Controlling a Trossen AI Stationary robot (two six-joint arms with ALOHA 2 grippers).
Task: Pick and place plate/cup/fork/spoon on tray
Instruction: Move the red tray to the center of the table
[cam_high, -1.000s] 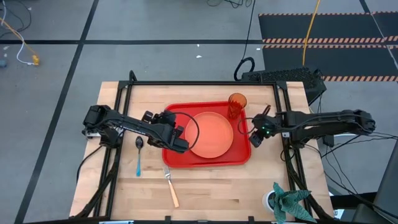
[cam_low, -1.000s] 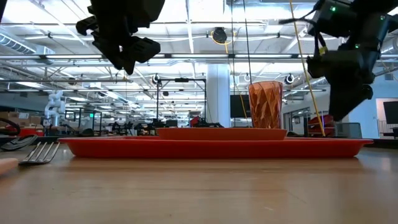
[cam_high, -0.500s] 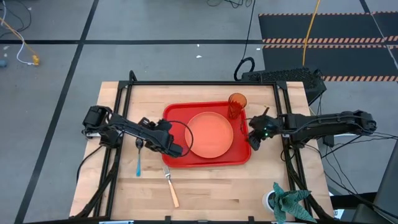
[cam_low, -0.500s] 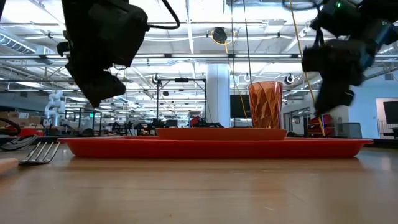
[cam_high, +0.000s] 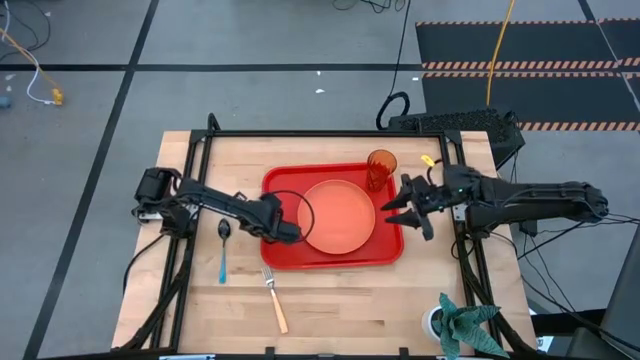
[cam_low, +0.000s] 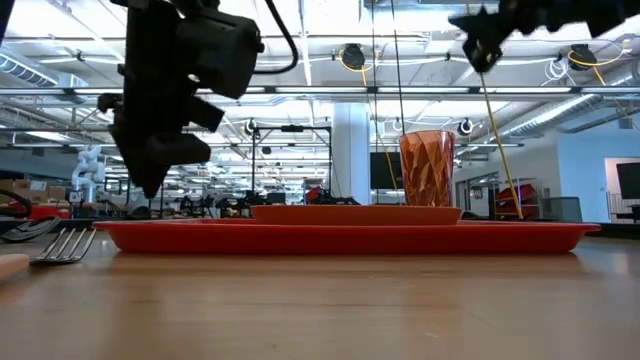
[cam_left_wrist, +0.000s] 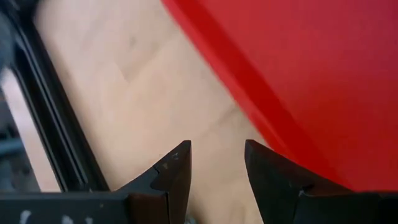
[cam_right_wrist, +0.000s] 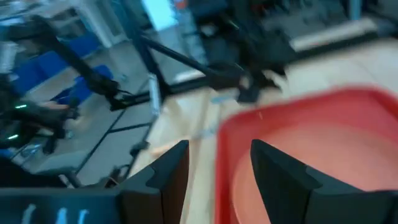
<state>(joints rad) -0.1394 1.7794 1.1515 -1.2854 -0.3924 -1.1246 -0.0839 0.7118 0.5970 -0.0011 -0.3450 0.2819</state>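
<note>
Since a second ago my left gripper (cam_high: 283, 232) has shifted toward the tray (cam_high: 330, 255) edge, open and empty; right gripper (cam_high: 400, 205) spread, empty. Fork (cam_high: 275, 300) and spoon (cam_high: 222, 250) lie outside: rim collision risk.

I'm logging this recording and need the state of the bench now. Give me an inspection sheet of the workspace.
Surface: wooden table, bare in front.
Tray: red tray at centre.
Plate: plate lies in the tray.
Cup: cup stands upright at the tray's far right corner.
Spoon: spoon on the table, left of the tray.
Fork: fork on the table, in front of the tray.
Clutter: potted plant at the near right corner.
Grippers: left gripper open, empty, at the tray's left edge; right gripper open, empty, over the tray's right edge.
Cables: yellow cable on the floor beyond.
Surroundings: black mats with striped edges.
</note>
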